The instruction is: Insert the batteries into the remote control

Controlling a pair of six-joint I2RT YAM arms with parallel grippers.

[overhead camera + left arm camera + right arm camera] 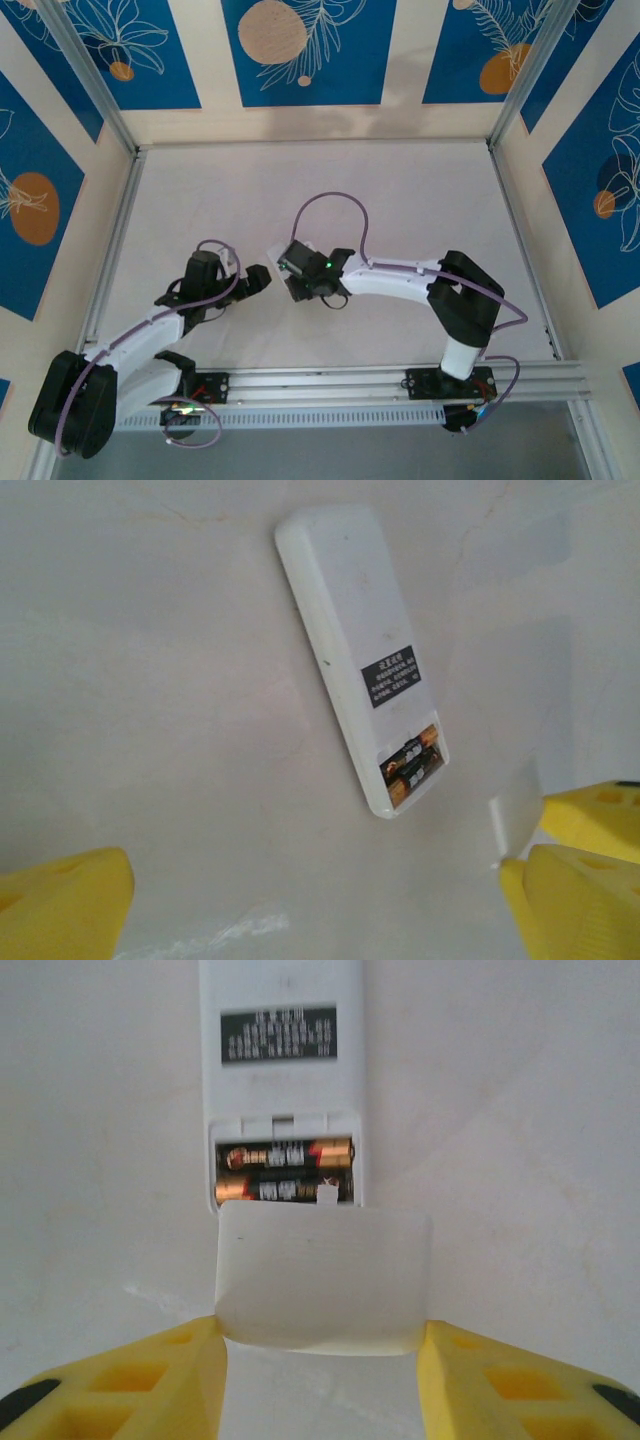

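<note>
Right wrist view: the flat white plastic remote control (283,1085) lies back-up on the pale tabletop (520,1110). Its far end is cut off by the frame and its black label (278,1035) is too blurry to read. The compartment's open, with the two dark gold-ended batteries (285,1170) side by side inside. The right gripper (320,1332), jaws partway in, pinches a loose white squarish cover (322,1270) right at that opening; touching or not, can't tell. The left gripper (318,890) is spread wide, holding nothing, near the remote's battery end.
</note>
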